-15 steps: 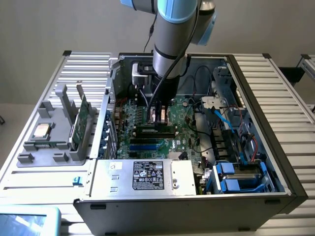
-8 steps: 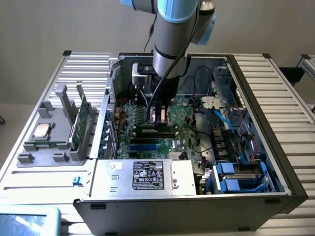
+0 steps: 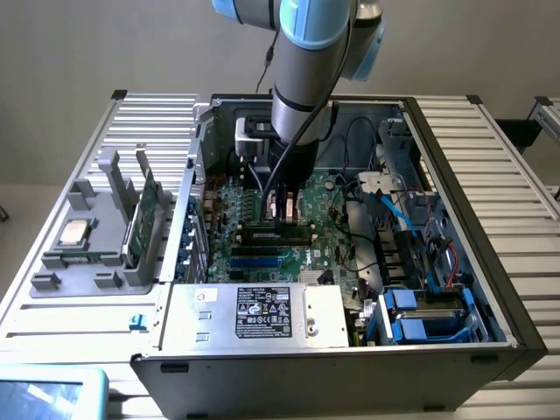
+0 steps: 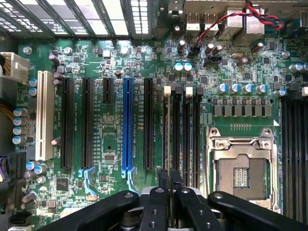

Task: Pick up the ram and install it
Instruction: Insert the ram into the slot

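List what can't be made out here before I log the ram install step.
- Exterior view: whether the ram is fully seated in its slot. The gripper covers its middle.
- Wrist view: the near ends of the memory slots, hidden behind the gripper.
- Exterior view: the print on the power supply label, too small to read.
- Exterior view: the blue-edged object, cut off by the picture's edge.

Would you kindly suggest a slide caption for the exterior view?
Arm reaching into the open computer case, gripper holding the ram at the memory slots.
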`<state>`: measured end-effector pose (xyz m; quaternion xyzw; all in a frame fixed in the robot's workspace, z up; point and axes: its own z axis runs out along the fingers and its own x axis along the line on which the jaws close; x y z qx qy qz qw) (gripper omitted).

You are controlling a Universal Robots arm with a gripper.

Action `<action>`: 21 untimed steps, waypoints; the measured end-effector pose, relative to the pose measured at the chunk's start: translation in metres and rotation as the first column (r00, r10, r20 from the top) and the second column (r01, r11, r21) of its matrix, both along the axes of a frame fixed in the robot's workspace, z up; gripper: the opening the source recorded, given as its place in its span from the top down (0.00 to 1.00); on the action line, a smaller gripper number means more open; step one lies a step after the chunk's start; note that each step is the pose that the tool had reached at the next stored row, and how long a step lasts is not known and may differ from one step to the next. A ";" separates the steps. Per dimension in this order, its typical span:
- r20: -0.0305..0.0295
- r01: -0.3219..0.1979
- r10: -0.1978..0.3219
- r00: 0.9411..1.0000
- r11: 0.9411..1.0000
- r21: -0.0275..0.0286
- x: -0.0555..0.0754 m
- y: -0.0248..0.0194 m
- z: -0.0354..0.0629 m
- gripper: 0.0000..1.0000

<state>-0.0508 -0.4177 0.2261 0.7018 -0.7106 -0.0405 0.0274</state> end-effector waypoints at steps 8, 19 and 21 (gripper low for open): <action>0.002 0.000 0.000 1.000 1.000 0.000 0.000 0.0000 -0.0027 0.89; 0.003 0.000 0.000 1.000 1.000 0.000 0.000 0.0000 -0.0056 0.89; 0.003 0.000 0.000 1.000 1.000 0.000 0.000 0.0000 -0.0056 0.89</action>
